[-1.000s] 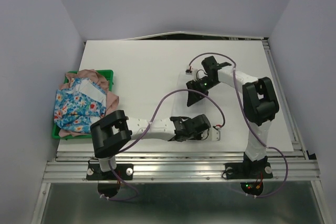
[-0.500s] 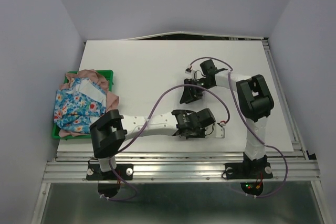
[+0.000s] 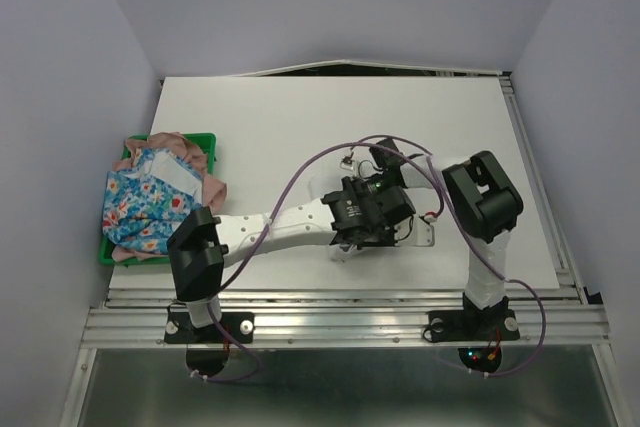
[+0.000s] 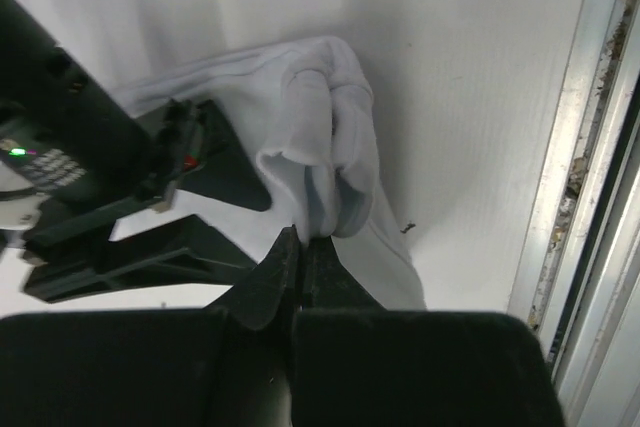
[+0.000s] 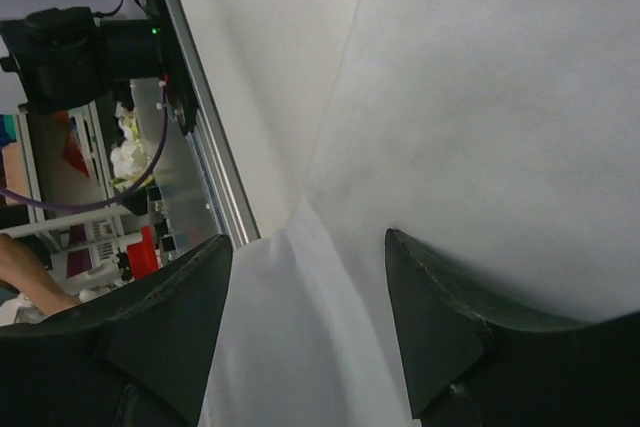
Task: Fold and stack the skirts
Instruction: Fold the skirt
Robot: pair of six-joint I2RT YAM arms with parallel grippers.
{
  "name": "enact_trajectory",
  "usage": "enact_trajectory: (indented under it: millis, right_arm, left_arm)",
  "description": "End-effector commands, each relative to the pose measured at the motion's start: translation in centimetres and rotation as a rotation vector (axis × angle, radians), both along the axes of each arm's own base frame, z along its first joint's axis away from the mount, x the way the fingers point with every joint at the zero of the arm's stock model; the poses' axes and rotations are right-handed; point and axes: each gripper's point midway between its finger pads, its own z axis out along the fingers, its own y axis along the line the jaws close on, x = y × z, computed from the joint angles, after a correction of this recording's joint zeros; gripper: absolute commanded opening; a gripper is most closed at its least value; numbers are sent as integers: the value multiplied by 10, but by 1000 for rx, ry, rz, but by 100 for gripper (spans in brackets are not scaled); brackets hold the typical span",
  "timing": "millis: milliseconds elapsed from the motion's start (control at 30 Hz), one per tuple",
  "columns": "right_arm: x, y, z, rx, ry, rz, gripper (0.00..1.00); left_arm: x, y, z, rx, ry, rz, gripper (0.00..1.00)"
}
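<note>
The plain white skirt (image 4: 322, 117) lies on the white table at centre right; a corner shows in the top view (image 3: 421, 237). My left gripper (image 4: 303, 237) is shut on a bunched fold of it and holds the fold up; it also shows in the top view (image 3: 388, 221). My right gripper (image 5: 308, 239) (image 3: 372, 183) is open, its jaws standing wide over a flat part of the white skirt (image 5: 290, 347). From above it sits right beside the left gripper. The blue flowered skirt (image 3: 145, 207) lies over the dusty-pink skirt (image 3: 176, 141).
The green tray (image 3: 206, 138) with the two skirts stands at the table's left edge. The metal rail (image 4: 590, 147) of the near table edge runs close to the grippers. The two arms cross and their purple cables (image 3: 300, 182) loop over the table middle.
My left gripper has moved up, carrying the white fold. My right gripper has come down toward it, so the two now meet.
</note>
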Motion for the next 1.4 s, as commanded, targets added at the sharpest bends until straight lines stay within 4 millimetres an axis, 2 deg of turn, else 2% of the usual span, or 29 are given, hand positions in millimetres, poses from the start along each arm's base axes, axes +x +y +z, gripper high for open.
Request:
enact_trajectory:
  millis: [0, 67, 100, 133, 167, 267, 300, 367, 400, 433, 500, 533, 567, 600, 633, 667, 767, 833, 933, 1033, 1067, 1100, 1133, 1200, 1233, 1367]
  right_arm:
    - [-26, 1, 5, -32, -27, 43, 68]
    - [-29, -1, 9, -35, -41, 50, 69]
    - [-20, 0, 13, -34, -112, 71, 69]
    - [-22, -4, 16, -56, -115, 86, 70]
    - [-5, 0, 26, -60, -204, 103, 70]
    - [16, 1, 38, -106, -286, 120, 72]
    - [32, 8, 57, -98, -336, 115, 72]
    - [50, 14, 65, -103, -379, 114, 72]
    - [66, 20, 80, -97, -441, 110, 72]
    - [74, 22, 85, -97, -466, 110, 72]
    - [89, 26, 78, -124, -487, 111, 72]
    - [101, 29, 85, -124, -524, 107, 71]
    - [107, 30, 83, -133, -538, 109, 71]
    - [114, 29, 66, -166, -541, 118, 70]
    - [122, 26, 61, -181, -556, 113, 70]
    - [130, 24, 48, -210, -571, 120, 70]
    - [145, 18, 30, -233, -572, 107, 68]
    - [149, 19, 16, -231, -574, 120, 67]
    - [143, 20, 1, -219, -544, 133, 63]
    - [123, 18, -9, -191, -476, 158, 57]
    - [118, 18, -6, -180, -468, 162, 51]
    - [111, 18, -4, -159, -443, 164, 47]
    - [99, 16, -10, -154, -405, 172, 39]
    - [86, 16, -4, -113, -369, 184, 32]
    - [77, 14, -7, -108, -340, 187, 29]
    - [64, 12, -2, -79, -310, 195, 29]
  left_arm:
    - [13, 2, 57, -86, -76, 10, 0]
    - [10, 3, 60, -88, -66, 1, 0]
    - [8, 3, 61, -88, -59, -4, 0]
    - [5, 5, 61, -85, -44, -9, 0]
    - [0, 5, 61, -92, -21, -22, 0]
    - [-12, 7, 57, -88, 35, -51, 0]
    - [-14, 8, 56, -88, 43, -52, 0]
    - [-23, 9, 53, -93, 82, -67, 0]
    - [-29, 10, 49, -89, 104, -81, 0]
    - [-31, 11, 49, -90, 112, -80, 0]
    - [-35, 13, 45, -82, 129, -89, 0]
    - [-37, 13, 45, -83, 129, -94, 0]
    - [-37, 13, 44, -81, 133, -94, 0]
    - [-39, 13, 44, -82, 140, -100, 0]
    - [-39, 13, 45, -83, 142, -102, 0]
    - [-40, 12, 45, -87, 150, -106, 0]
    - [-42, 13, 47, -92, 155, -112, 0]
    - [-44, 12, 49, -98, 163, -120, 0]
    - [-45, 13, 53, -103, 163, -122, 0]
    - [-41, 14, 58, -107, 139, -121, 0]
    - [-39, 14, 60, -108, 124, -120, 0]
    - [-32, 15, 63, -110, 95, -116, 0]
    - [-28, 15, 66, -120, 79, -117, 0]
    - [-13, 17, 68, -106, 28, -104, 0]
    - [-7, 17, 65, -97, 23, -99, 0]
    - [23, 19, 68, -105, -27, -73, 0]
